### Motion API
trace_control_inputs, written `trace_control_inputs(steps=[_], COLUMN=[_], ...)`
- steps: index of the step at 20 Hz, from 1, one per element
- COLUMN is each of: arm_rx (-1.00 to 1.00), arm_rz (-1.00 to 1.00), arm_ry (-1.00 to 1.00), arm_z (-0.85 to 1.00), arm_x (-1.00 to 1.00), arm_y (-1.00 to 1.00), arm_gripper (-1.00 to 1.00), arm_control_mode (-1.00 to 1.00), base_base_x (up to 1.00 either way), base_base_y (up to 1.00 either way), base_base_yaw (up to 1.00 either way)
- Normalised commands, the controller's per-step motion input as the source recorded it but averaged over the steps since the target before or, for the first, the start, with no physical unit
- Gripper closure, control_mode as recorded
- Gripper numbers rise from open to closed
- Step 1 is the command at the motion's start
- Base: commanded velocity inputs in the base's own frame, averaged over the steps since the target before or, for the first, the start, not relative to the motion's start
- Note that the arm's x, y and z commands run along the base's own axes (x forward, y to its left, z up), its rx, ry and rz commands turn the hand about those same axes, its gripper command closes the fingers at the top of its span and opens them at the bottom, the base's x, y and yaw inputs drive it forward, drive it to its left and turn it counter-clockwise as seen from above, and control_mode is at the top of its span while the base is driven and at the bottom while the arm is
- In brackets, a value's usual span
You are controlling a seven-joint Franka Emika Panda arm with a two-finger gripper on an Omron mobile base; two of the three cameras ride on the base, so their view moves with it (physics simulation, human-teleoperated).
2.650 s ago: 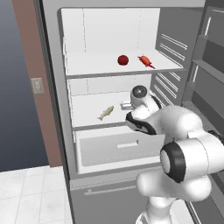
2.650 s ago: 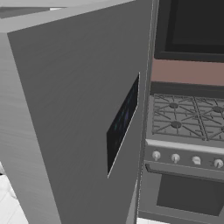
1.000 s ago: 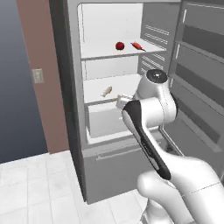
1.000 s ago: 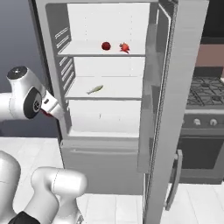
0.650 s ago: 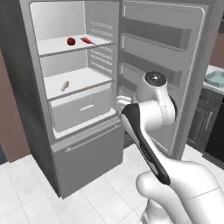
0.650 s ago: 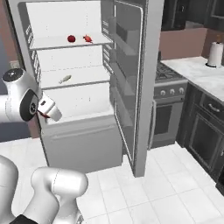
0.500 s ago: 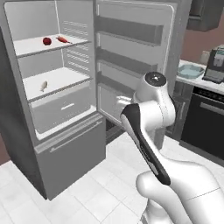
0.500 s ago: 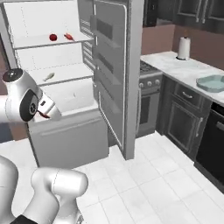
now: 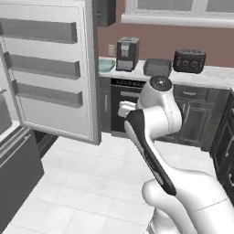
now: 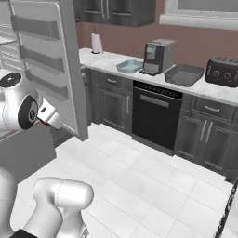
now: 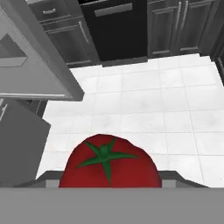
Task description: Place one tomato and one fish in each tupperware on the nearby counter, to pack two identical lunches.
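The tomato [image 11: 108, 162] is sitting right at the bottom of the hand view, red and glossy, its green star of leaves and short stem facing up toward the camera. It's a round ball, so there's no long axis to call. It's sitting low between the fingers of the gripper [image 10: 50, 117], whose tips are showing just above the grey band, so it looks carried, but how far the jaws are spread I cannot tell.

Below it the white tiled floor [image 11: 144, 105] is stretching out toward dark cabinet fronts.

In the right base view the hand is hanging low at the left, just in front of the open fridge door [image 10: 44, 60], with a sliver of red showing under it.

Across the room the counter [image 10: 195, 86] is running along the far wall, white marble over dark cabinets and a black dishwasher front [image 10: 156, 120]. On it the pale blue tupperware [image 10: 129, 66] is lying to the left of the coffee machine [image 10: 157, 56], and the dark grey tupperware [image 10: 184, 74] is lying to its right, both flat and well apart from the tomato. Further right the toaster [image 10: 224, 71] is standing, and a paper towel roll [image 10: 96, 43] is upright at the left end.

In the left base view the arm is rising in front of that same counter.
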Motion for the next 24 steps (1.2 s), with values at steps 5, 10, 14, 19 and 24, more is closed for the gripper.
trace_control_inputs(steps=[5,10,14,19,24], arm_rx=[0.0,0.0,0.0,0.0,0.0], arm_rz=[0.0,0.0,0.0,0.0,0.0], arm_ry=[0.0,0.0,0.0,0.0,0.0], arm_z=[0.0,0.0,0.0,0.0,0.0], arm_x=[0.0,0.0,0.0,0.0,0.0], arm_y=[0.0,0.0,0.0,0.0,0.0], arm_gripper=[1.0,1.0,1.0,1.0,1.0], arm_control_mode=[1.0,1.0,1.0,1.0,1.0], base_base_x=[0.5,1.0,1.0,1.0,1.0], base_base_y=[-0.95,-0.36,0.0,0.01,0.51], base_base_yaw=[-0.6,-0.17,-0.15,-0.26,-0.27])
